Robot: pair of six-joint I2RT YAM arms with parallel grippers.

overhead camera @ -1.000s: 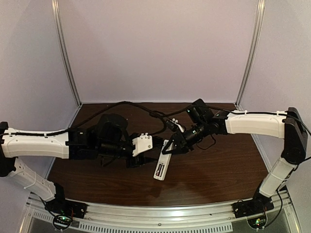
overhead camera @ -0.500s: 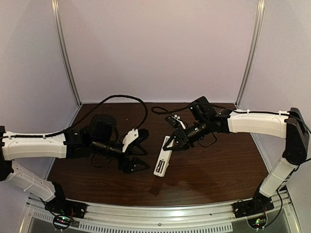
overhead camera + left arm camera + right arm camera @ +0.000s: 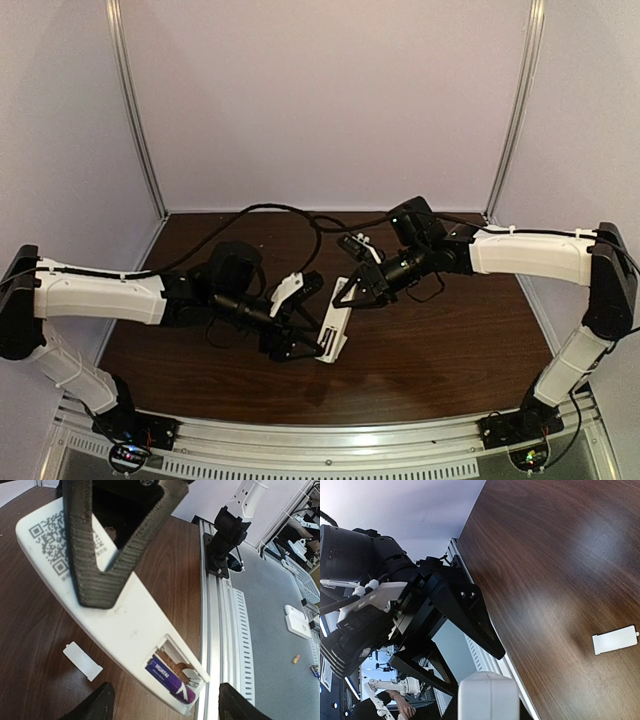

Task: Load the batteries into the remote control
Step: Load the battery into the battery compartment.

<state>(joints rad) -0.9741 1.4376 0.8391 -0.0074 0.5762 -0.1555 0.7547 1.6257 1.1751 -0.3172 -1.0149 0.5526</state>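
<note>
Left arm (image 3: 100, 295) and right arm (image 3: 525, 252) angled inward, left claw (image 3: 318, 316) wide apart, right claw (image 3: 345, 298) seemingly clamped nearly closed.

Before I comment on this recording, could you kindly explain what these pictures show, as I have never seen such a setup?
These are two robot arms bolted to a dark brown wooden table. One picture looks down from above; the other two come from cameras on each wrist. The right pincer holds a slim white plastic remote control by its far end, label side up. Its battery compartment is open, with one bluish-purple battery inside. The left pincer stands open on either side of the remote's near end, gripping nothing. A small flat white cover piece lies on the table.
</note>
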